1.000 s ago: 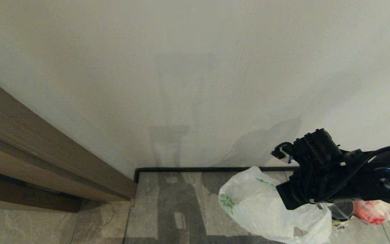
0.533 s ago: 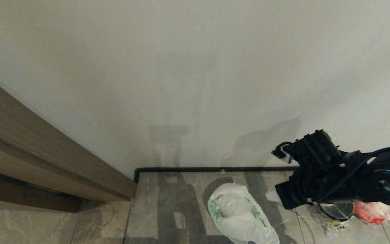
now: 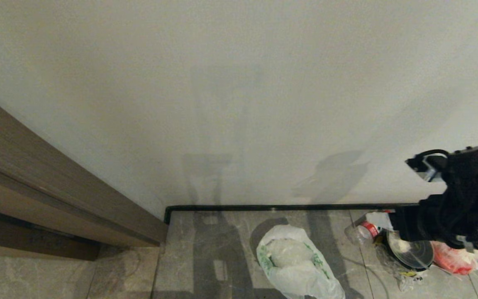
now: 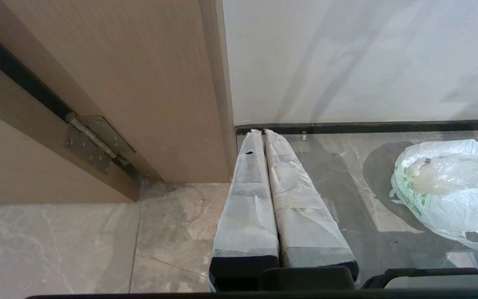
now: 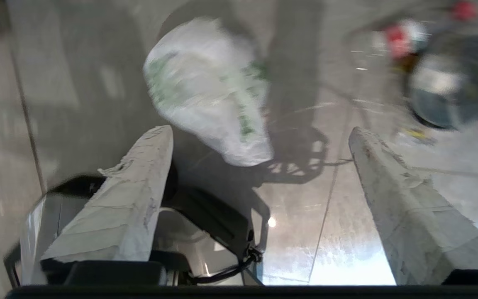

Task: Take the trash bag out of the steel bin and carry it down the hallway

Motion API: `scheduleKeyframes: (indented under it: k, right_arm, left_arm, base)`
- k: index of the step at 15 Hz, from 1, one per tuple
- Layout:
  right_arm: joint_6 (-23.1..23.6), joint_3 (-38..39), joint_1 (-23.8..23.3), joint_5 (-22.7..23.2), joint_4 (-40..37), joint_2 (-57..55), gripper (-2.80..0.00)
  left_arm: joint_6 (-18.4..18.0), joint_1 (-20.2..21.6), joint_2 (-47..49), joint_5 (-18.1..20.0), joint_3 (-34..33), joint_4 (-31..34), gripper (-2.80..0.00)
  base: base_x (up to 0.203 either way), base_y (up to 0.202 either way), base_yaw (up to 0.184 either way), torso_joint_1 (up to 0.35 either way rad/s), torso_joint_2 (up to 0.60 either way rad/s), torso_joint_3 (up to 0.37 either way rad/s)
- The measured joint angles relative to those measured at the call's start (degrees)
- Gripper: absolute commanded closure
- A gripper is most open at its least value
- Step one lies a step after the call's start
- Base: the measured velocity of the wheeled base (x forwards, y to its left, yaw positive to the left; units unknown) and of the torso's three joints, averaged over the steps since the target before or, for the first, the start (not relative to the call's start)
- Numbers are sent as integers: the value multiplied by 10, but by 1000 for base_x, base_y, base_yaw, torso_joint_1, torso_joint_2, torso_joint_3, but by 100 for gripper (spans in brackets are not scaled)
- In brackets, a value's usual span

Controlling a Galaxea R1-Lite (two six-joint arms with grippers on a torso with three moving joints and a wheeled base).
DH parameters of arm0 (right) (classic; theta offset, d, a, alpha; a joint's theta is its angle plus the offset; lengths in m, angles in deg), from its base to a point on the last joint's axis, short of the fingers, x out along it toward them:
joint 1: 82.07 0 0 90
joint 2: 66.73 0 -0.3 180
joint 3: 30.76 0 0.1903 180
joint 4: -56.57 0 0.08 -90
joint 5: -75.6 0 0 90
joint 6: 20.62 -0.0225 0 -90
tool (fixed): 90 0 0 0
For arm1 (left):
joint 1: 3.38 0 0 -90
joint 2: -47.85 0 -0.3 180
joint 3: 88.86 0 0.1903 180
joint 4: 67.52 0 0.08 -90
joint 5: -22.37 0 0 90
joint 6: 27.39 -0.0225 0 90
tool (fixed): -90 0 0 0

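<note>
So the trash bag (image 3: 299, 263) is sitting slumped on the grey marbled floor tiles (image 3: 218, 249), just out from the dark baseboard (image 3: 264, 207) at the foot of the white wall (image 3: 239, 104). Only part of the steel bin in view.

The right gripper (image 5: 259, 166) hangs above it with both taped fingers (image 5: 131, 195) spread wide and nothing between them. The left gripper (image 4: 264, 137) is parked over by the tan wood door frame (image 4: 147, 83), fingers pressed flat together, empty.

The bag is thin, crinkly, translucent white film with green print near the rim. I'd guess it's really light and totally floppy, with a soft pale lump inside that gives it what shape it has. Film like that is slippery and tears easily, so pinching a smooth side probably won't work. The bunched-up neck, where the plastic gathers into folds, looks like the best spot to grab.

Off to the right by the wall there's a little pile of other junk: a clear bottle with a red label (image 3: 361, 230), a small dark round bowl (image 3: 411, 253), and a pinkish-red plastic bag (image 3: 457, 259).
</note>
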Motion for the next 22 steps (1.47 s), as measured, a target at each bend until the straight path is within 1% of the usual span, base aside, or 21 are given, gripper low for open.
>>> scheduleKeyframes:
  k: [4,7,9,12,13,15,17,19,22]
  right_arm:
    - [1,68,-73,-7,1,151,-280]
    - [16,121,-106,-5,-3,294,-280]
    - [24,157,-129,4,-24,411,-280]
    - [32,203,-159,28,-85,571,-280]
    - [32,221,-167,34,-108,614,0]
    - [30,241,-180,40,-163,676,0]
    - [48,249,-184,49,-201,714,0]
    - [55,255,-185,53,-202,738,0]
    - [65,289,-186,50,-175,773,0]
  left_arm:
    - [0,0,0,0,0,0,0]
    - [0,0,0,0,0,0,0]
    - [0,0,0,0,0,0,0]
    - [0,0,0,0,0,0,0]
    - [0,0,0,0,0,0,0]
    - [0,0,0,0,0,0,0]
    - [0,0,0,0,0,0,0]
    - [0,0,0,0,0,0,0]
    - [0,0,0,0,0,0,0]
  base:
    - [0,0,0,0,0,0]
    - [0,0,0,0,0,0]
    - [0,0,0,0,0,0]
    - [0,0,0,0,0,0]
    - [0,0,0,0,0,0]
    - [0,0,0,0,0,0]
    - [0,0,0,0,0,0]
    - [0,0,0,0,0,0]
    - [0,0,0,0,0,0]
